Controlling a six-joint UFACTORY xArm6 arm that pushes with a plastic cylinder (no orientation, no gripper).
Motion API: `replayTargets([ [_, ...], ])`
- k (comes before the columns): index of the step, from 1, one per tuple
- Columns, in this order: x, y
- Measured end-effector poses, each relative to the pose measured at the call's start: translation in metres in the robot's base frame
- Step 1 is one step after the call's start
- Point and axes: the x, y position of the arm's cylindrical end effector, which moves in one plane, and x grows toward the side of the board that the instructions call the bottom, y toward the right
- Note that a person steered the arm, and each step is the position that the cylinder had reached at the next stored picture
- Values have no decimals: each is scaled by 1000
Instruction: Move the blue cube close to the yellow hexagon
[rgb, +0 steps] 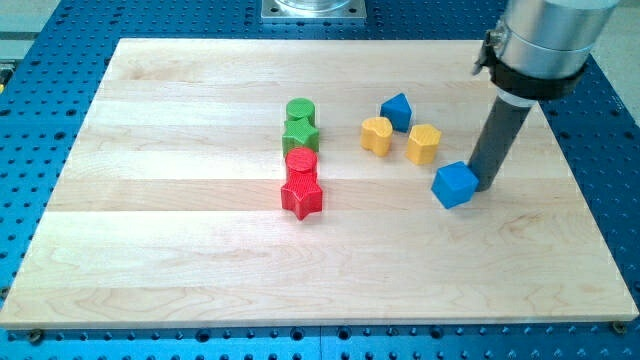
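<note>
The blue cube (455, 184) lies on the wooden board at the view's right of centre. The yellow hexagon (423, 143) lies just above and to the left of it, a small gap apart. My tip (483, 186) stands against the cube's right side, touching or nearly touching it. The dark rod rises from there toward the view's top right.
A yellow heart-like block (376, 134) and a second blue block (397, 110) lie left of the hexagon. A green cylinder (300, 109), green star (300, 134), red cylinder (301, 161) and red star (302, 195) form a column at centre. The board's right edge (590, 200) is near.
</note>
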Motion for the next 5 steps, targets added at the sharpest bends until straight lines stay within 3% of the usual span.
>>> replayTargets([
  [1,0,-4],
  [3,45,13],
  [5,39,-29],
])
